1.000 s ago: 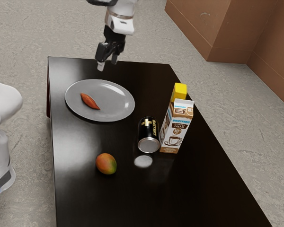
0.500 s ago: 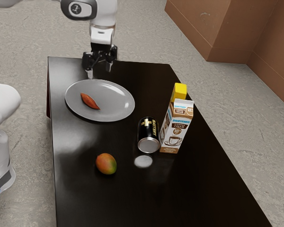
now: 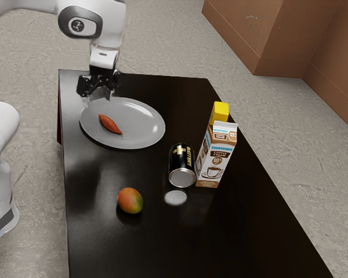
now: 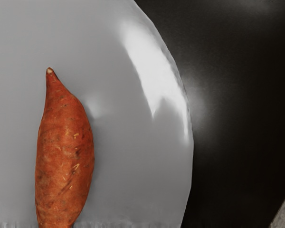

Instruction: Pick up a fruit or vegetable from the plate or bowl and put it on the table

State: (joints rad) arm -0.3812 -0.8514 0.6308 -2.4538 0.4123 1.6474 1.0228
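Pincer (image 3: 98,100) open, fingers parted, up by the plate's rim! And the sweet potato (image 3: 110,124): lying on the plate (image 3: 140,124), long axis slanting, one tapered tip aimed, as far as I can judge, roughly at the black can (image 3: 181,166). Carton (image 3: 217,156) upright just beside that can, mango (image 3: 130,200) on the table (image 3: 220,237), well apart from the plate.

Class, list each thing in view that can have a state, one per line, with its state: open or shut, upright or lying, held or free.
Gripper: open, holding nothing.
Sweet potato: lying on the plate, free.
Plate: face up on the table.
Mango: lying on the table, free.
Black can: lying on its side, free.
Coffee cream carton: upright, free.
Yellow block: partly hidden by the carton, free.
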